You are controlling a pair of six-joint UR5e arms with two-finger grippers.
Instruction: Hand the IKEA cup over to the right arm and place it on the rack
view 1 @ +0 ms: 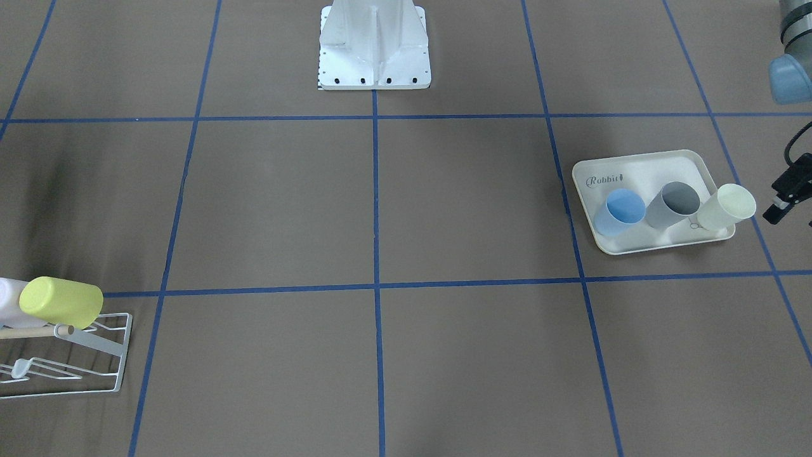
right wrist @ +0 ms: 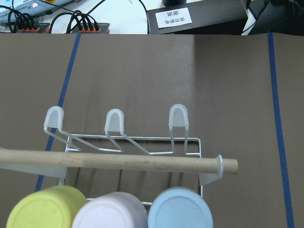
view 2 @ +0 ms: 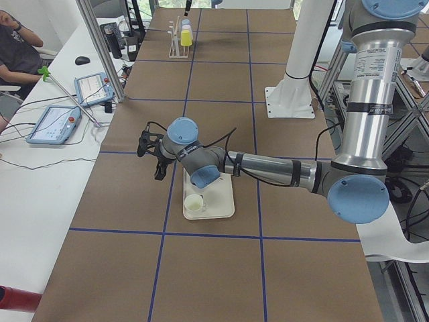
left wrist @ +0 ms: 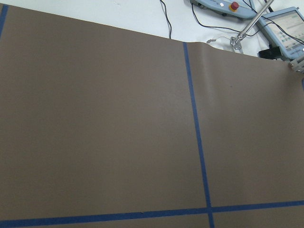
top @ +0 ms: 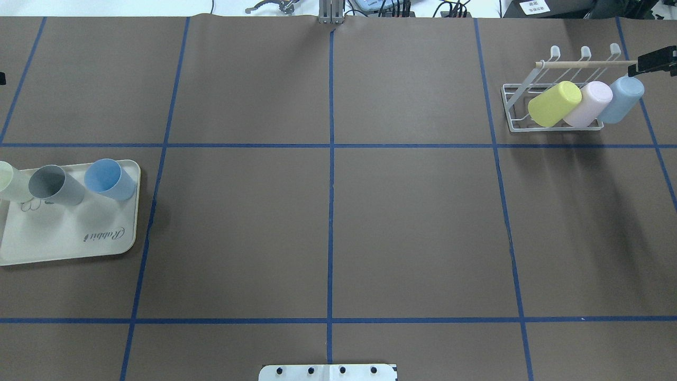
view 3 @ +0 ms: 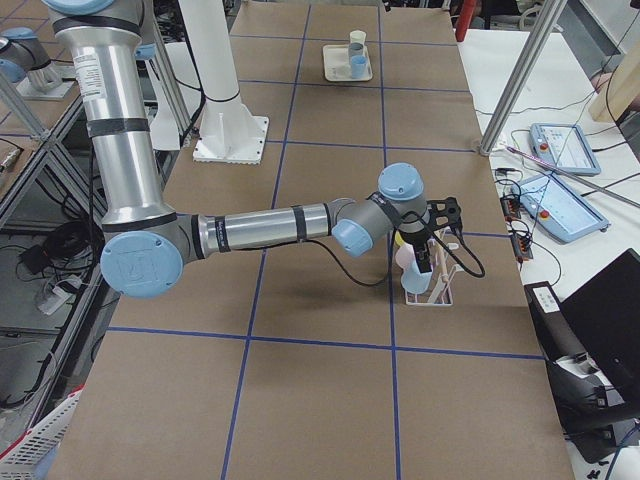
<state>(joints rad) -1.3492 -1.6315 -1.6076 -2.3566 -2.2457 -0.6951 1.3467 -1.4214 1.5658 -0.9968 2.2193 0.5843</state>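
Note:
Three IKEA cups stand upright on the cream tray (top: 63,238): a cream one (view 1: 733,206), a grey one (view 1: 675,203) and a blue one (view 1: 622,212). My left gripper (view 1: 786,190) hovers just beyond the tray's outer edge, next to the cream cup and apart from it; it is wide open. The white wire rack (top: 510,106) holds a yellow cup (top: 552,103), a pink cup (top: 589,103) and a light blue cup (top: 624,98), all tilted mouth-down. My right gripper (top: 656,61) is above the dowel's end (right wrist: 228,165), holding nothing; it is wide open.
The robot's white base (view 1: 374,44) stands at mid-table. Blue tape lines grid the brown table cover. Beside the table's far side sit tablets (view 2: 57,121) and cables, with a seated person (view 2: 17,40) in the corner.

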